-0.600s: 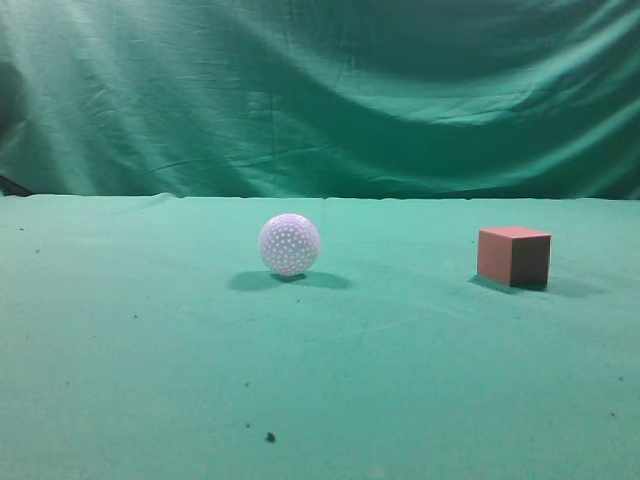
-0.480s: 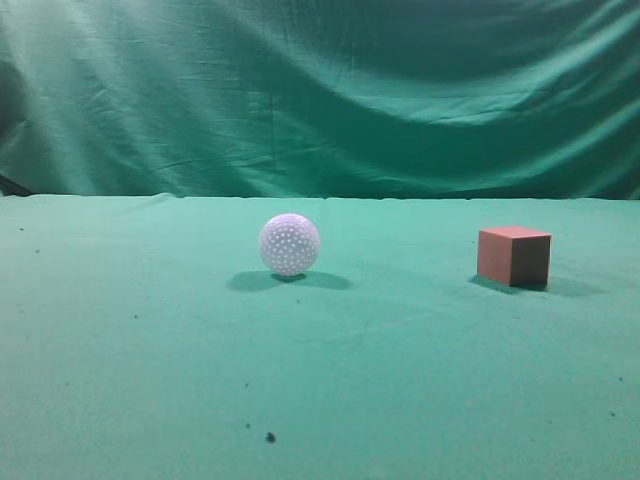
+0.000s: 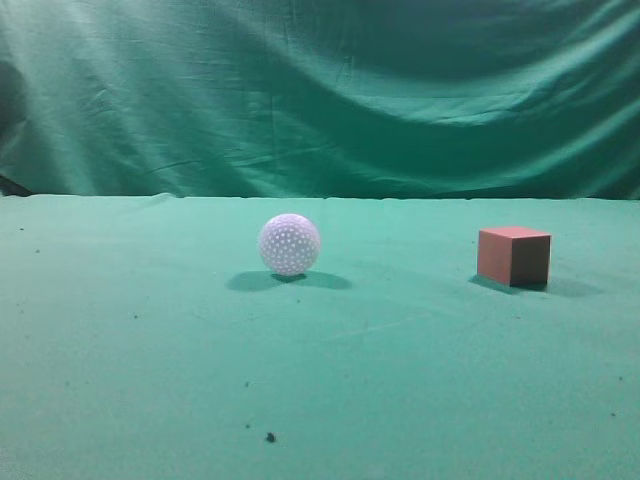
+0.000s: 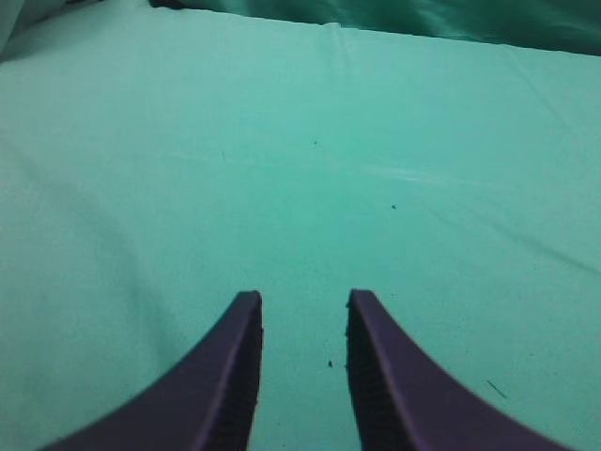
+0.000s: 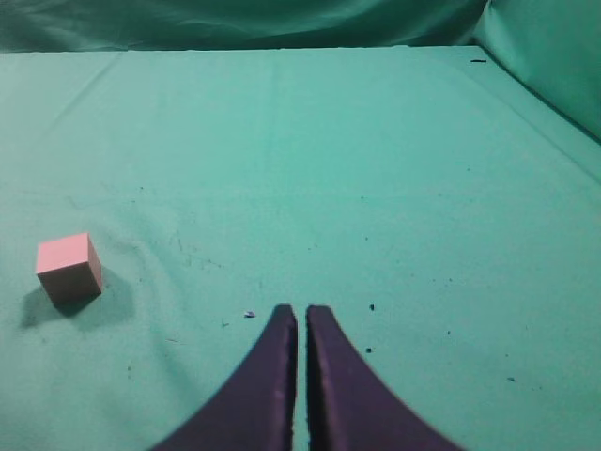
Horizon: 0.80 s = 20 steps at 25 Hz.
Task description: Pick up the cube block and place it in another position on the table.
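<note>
Right wrist view: cube block point(image 5: 69, 267) far left of closed jaws.

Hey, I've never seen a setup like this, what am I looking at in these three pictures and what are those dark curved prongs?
This is a two-armed robot at a table covered in green cloth. One picture looks along the table from the side: a pale pink-purple ball with white dots and a reddish cube block sit apart. The other two come from cameras on each wrist. The prongs are each arm's fingers. The left end effector is open over bare cloth. The right end effector is nearly closed, with the cube off to its left. Nothing is held.
</note>
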{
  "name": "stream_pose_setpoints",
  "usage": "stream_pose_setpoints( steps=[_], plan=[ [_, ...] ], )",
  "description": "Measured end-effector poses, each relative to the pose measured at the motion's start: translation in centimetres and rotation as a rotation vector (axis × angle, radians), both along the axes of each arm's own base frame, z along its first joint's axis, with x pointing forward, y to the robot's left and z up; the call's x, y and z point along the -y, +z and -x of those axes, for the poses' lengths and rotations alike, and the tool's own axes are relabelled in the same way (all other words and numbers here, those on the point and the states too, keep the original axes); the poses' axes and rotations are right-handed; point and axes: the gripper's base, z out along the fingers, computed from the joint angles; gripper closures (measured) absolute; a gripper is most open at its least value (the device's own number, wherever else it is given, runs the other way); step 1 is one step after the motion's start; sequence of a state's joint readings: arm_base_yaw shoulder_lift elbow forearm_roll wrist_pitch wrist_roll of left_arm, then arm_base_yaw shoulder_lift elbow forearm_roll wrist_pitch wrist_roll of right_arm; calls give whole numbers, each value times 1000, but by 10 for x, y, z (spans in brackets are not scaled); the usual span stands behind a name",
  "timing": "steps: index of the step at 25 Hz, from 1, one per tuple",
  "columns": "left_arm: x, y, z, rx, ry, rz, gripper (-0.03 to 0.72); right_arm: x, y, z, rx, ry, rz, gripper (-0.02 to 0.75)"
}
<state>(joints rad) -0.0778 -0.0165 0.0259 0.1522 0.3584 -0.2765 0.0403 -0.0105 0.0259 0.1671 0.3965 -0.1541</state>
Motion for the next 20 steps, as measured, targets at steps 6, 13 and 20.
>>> stream_pose_setpoints(
  steps=[6,13,20],
  plan=[
    [0,0,0,0,0,0,426,0,1,0,10,-2,-2,738],
    [0,0,0,0,0,0,426,7,36,-5,372,-129,-455,738],
    [0,0,0,0,0,0,426,6,95,2,492,-81,-317,738]
  ],
)
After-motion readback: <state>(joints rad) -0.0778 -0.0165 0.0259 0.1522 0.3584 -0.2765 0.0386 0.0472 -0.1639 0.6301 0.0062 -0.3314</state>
